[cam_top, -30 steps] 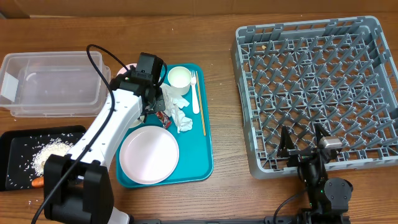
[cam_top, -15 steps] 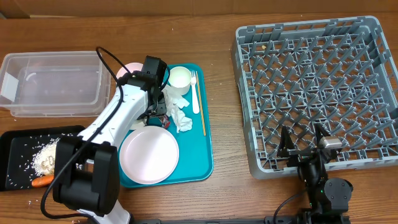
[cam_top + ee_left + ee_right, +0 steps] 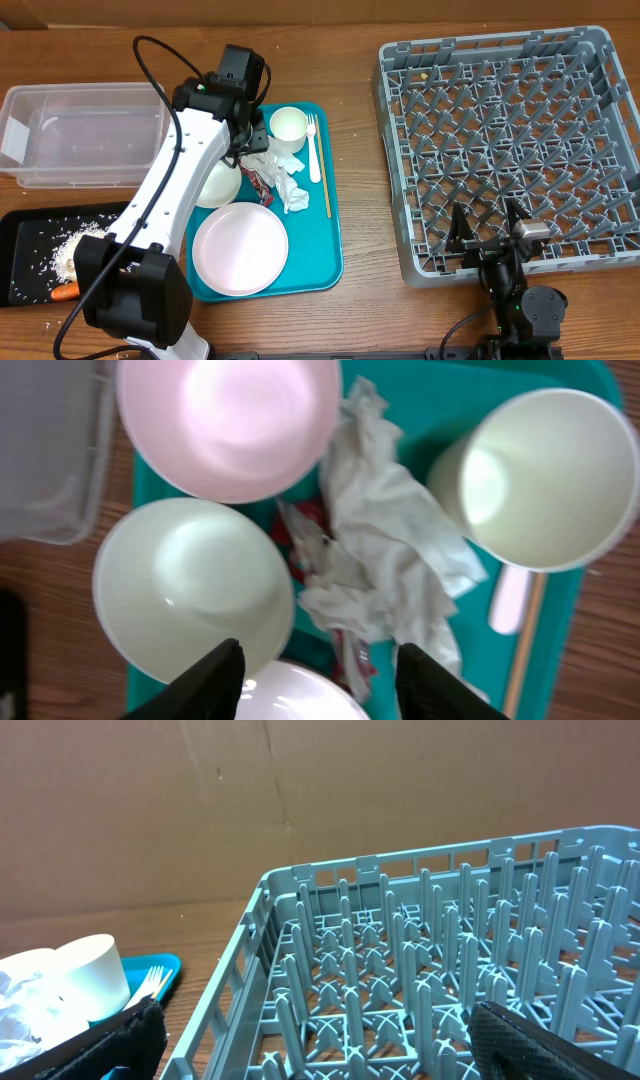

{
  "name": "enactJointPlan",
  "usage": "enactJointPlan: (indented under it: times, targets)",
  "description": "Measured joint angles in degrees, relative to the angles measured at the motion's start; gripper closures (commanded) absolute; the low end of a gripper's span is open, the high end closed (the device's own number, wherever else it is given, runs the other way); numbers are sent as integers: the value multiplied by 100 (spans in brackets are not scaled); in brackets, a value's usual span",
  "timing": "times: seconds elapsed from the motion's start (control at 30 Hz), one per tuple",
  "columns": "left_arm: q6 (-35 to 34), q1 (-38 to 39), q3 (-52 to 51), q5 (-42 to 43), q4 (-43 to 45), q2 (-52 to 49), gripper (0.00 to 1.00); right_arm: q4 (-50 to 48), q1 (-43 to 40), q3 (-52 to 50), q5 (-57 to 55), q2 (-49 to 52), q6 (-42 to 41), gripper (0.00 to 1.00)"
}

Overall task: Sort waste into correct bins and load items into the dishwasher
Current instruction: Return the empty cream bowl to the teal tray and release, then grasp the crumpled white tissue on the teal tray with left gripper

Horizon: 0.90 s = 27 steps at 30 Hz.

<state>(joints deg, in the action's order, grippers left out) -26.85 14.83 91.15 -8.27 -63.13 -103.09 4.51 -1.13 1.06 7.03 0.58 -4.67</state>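
Napkins (image 3: 385, 550), crumpled, light and limp, lie on the teal tray (image 3: 320, 250) under the left gripper (image 3: 320, 660), jaws half apart and empty; a raised fold looks the surest pinch.

— What's beneath you?
— My end effector (image 3: 320, 682), fingers spread, hangs over crumpled napkins (image 3: 390, 560) and a red wrapper (image 3: 305, 540), between a white bowl (image 3: 185, 595) and a white cup (image 3: 535, 480) on the teal tray (image 3: 430, 390).
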Motion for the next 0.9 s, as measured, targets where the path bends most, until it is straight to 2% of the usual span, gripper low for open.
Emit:
enactJointPlan:
  times: [0.03, 0.1, 0.23, 0.4, 0.67, 0.9]
  targets:
    - [24, 11, 9, 131, -13, 2, 26, 0, -2, 0, 0, 0, 0, 0]
    - [37, 50, 7, 542, -170, 0, 18, 0, 0, 0, -2, 0, 0, 0]
    - [-31, 304, -186, 914, -249, -2, 16, 0, 0, 0, -2, 0, -2, 0]
    - [-179, 568, -540, 960, -79, -35, 17, 0, 0, 0, -2, 0, 0, 0]
    - [-442, 581, -949, 957, 474, -348, 20, 0, 0, 0, 0, 0, 0, 0]
    - [-435, 581, -955, 957, 981, -409, 33, 0, -2, 0, -2, 0, 0, 0]
